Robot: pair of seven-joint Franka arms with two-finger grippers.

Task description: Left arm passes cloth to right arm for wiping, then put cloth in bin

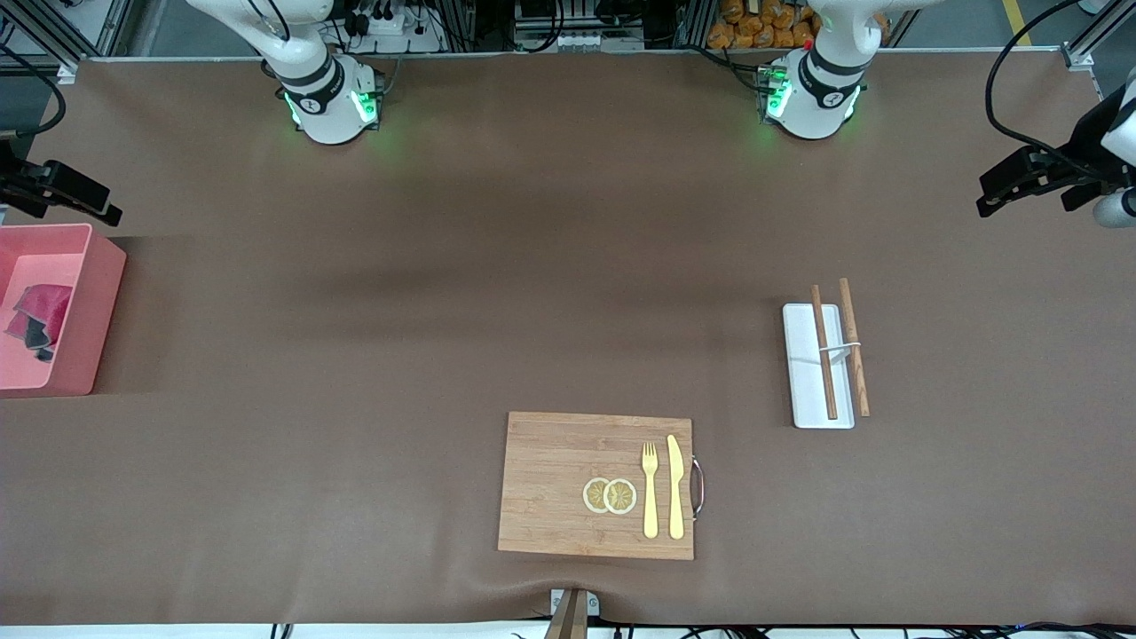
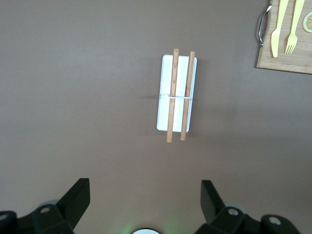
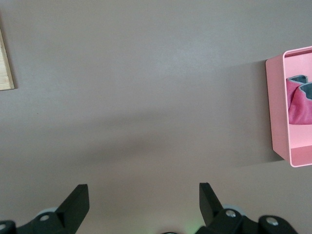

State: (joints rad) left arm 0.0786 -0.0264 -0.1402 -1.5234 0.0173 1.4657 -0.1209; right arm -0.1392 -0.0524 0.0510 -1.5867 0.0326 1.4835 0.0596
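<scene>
The crimson-pink cloth (image 1: 40, 315) with its dark grey edge lies crumpled inside the pink bin (image 1: 99, 302) at the right arm's end of the table. The right wrist view shows the cloth (image 3: 298, 105) within the bin's wall (image 3: 275, 107). My right gripper (image 1: 67, 191) hangs open and holds nothing, over bare table beside the bin; in its own view the right gripper (image 3: 143, 190) has only tabletop between its fingers. My left gripper (image 1: 1021, 182) hangs open at the left arm's end. In the left wrist view it (image 2: 145, 187) also holds nothing, over bare table.
A wooden board (image 1: 559, 479) near the front edge carries a yellow fork (image 1: 650, 488), a yellow knife (image 1: 675, 486) and two lemon slices (image 1: 610, 495). A flat white tray (image 1: 803, 377) with two wooden sticks (image 1: 824, 355) lies toward the left arm's end.
</scene>
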